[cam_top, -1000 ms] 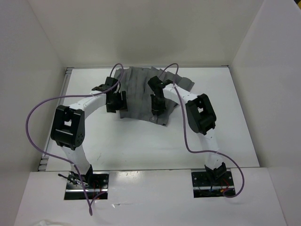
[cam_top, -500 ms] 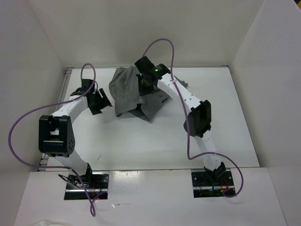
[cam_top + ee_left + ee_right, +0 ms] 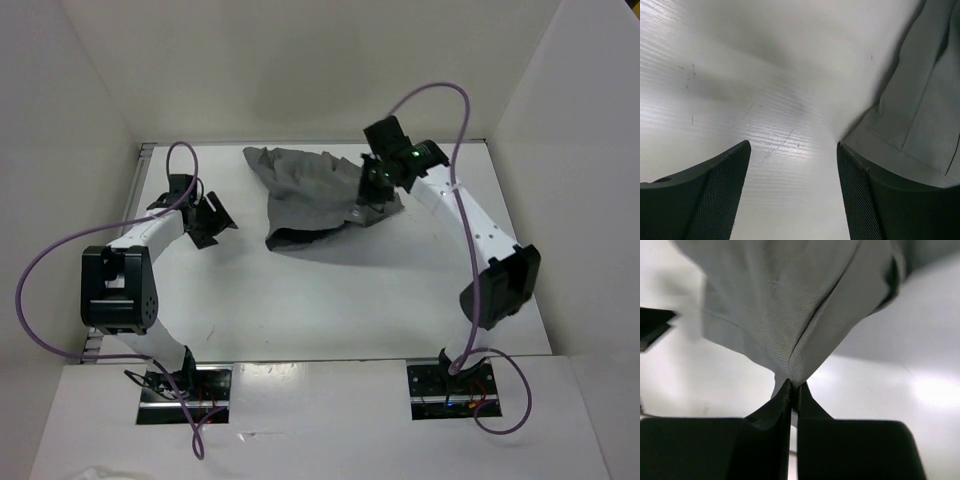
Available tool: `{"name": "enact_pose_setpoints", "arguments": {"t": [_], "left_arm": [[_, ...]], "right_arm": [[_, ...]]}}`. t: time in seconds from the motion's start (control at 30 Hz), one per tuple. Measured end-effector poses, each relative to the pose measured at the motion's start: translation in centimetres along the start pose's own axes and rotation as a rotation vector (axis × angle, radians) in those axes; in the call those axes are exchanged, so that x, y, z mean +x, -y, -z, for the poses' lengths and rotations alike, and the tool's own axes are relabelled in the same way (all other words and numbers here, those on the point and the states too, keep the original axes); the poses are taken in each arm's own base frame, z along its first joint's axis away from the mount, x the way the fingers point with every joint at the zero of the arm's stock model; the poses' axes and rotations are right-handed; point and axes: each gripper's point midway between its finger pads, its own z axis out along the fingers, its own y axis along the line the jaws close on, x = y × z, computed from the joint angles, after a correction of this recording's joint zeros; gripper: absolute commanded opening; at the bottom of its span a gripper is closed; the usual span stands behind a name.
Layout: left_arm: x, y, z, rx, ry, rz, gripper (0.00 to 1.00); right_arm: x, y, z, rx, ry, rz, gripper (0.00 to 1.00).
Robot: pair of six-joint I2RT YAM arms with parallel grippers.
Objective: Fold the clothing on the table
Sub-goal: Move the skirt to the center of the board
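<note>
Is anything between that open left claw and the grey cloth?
Nothing visible: only bare white tabletop separates the open left gripper from the wrinkled grey fabric garment, pinched by the right gripper.

No readable text, labels, brands, numbers or signs in any view — nothing legible.

Right gripper [image 3: 794, 385] pinched tight on the clothing [image 3: 305, 190] near its right end, arm stretched far forward. Left gripper [image 3: 792, 144] hovers just left of it, jaws wide.
</note>
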Motion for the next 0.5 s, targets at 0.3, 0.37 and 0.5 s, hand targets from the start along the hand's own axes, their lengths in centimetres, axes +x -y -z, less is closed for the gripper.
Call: {"name": "enact_pose_setpoints", "arguments": {"t": [0.3,0.37,0.5], "left_arm": [[2.8,1.8,-2.5,0.083,-0.113,-0.037,0.77],[4.3,3.1,-3.1,0.141,-0.171,-0.064,0.74],[7.4,5.8,-4.3,0.232,-0.295,-0.123,0.74]], "right_arm": [[8.6,15.4,-0.4,0.385,-0.156,-0.219,0.00],[10.5,17.3,-0.8,0.463,-0.192,-0.226,0.00],[12.2,19.3,-1.5,0.547,-0.232,-0.235,0.00]]}}
